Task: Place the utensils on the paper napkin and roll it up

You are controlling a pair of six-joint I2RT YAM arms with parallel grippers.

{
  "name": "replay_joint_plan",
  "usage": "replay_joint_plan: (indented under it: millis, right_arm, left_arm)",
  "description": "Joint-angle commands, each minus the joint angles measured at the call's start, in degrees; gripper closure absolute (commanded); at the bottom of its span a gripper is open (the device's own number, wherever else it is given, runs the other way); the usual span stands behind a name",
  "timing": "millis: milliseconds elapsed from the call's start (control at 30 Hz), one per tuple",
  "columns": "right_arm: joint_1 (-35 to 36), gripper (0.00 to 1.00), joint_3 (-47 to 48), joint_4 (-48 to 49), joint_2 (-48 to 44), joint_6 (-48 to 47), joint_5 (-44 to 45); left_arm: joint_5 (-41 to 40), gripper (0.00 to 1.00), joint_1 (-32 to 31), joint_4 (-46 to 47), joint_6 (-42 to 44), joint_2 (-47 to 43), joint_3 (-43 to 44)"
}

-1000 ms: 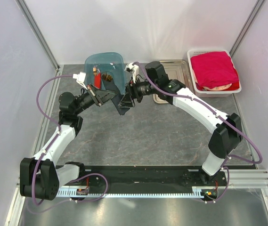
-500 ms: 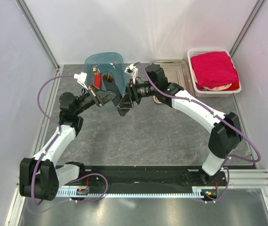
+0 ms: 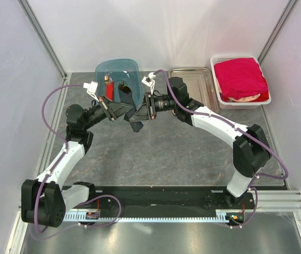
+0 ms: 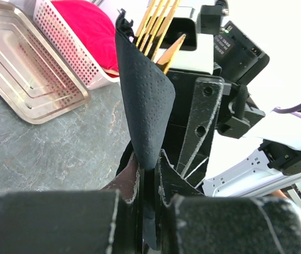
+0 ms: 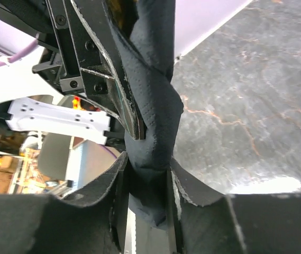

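Observation:
The black paper napkin (image 4: 146, 100) is wrapped round the gold utensils (image 4: 158, 18), whose tines stick out of its far end. The bundle hangs above the table, held between both arms. My left gripper (image 4: 149, 177) is shut on the middle of the napkin roll. Just in front of it, my right gripper (image 5: 147, 182) pinches the near part of the napkin (image 5: 153, 116), and the paper fills the gap between its fingers. From above, the napkin roll (image 3: 135, 120) shows as a dark bundle between the left gripper (image 3: 122, 108) and the right gripper (image 3: 141, 112).
A blue bowl (image 3: 103, 70) with a red-bodied tool inside stands just behind the grippers. A steel tray (image 3: 199, 79) lies at the back right. Beside it, a white basket (image 3: 216, 79) holds a red cloth (image 3: 241, 76). Grey walls close in both sides.
My right gripper has moved left toward the left gripper and closed its jaws on the napkin bundle. The left gripper has kept its hold.

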Motion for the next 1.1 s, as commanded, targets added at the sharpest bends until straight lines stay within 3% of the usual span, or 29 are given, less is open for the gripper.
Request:
replay_joint_plan:
  millis: [0, 100, 167, 333, 433, 567, 667, 833, 1067]
  right_arm:
    - [0.7, 0.69, -2.2, 13.9, 0.1, 8.5, -4.8]
    - [0.6, 0.77, -3.0, 17.2, 0.2, 11.9, -5.4]
    - [0.6, 0.99, -3.4, 17.7, 0.1, 12.0, -5.1]
    - [0.4, 1.0, -3.2, 13.3, -1.0, 7.1, -3.4]
    - [0.2, 1.0, -1.5, 5.7, -1.7, 2.1, -1.1]
    - [-0.8, 1.0, 0.9, -0.1, -2.8, -3.2, 0.1]
    - [-0.9, 1.0, 2.2, -2.2, -3.1, -4.6, 0.2]
    - [-0.9, 1.0, 3.0, -2.1, -3.3, -4.4, -0.1]
    - [-0.9, 1.0, 3.0, 0.4, -3.6, -2.1, -1.4]
  left_arm:
    - [0.1, 0.98, -0.2, 3.4, 0.7, -1.2, 1.2]
    - [0.1, 0.98, -0.2, 3.6, 0.9, -1.5, 0.8]
    - [0.0, 0.98, -0.2, 3.5, 1.0, -1.5, 0.4]
    - [-0.1, 0.98, -0.2, 2.1, 3.1, -3.2, 0.1]
    - [-1.4, 0.85, -0.1, -2.9, 6.1, -5.4, 0.1]
    - [-4.3, 0.52, 0.0, -8.6, 9.7, -8.9, -0.2]
    - [-5.5, 0.4, 0.8, -11.9, 11.3, -10.0, -0.4]
    - [-5.2, 0.34, 1.3, -13.0, 11.1, -10.5, -1.3]
    - [-5.2, 0.14, 1.4, -15.6, 11.1, -11.1, -3.1]
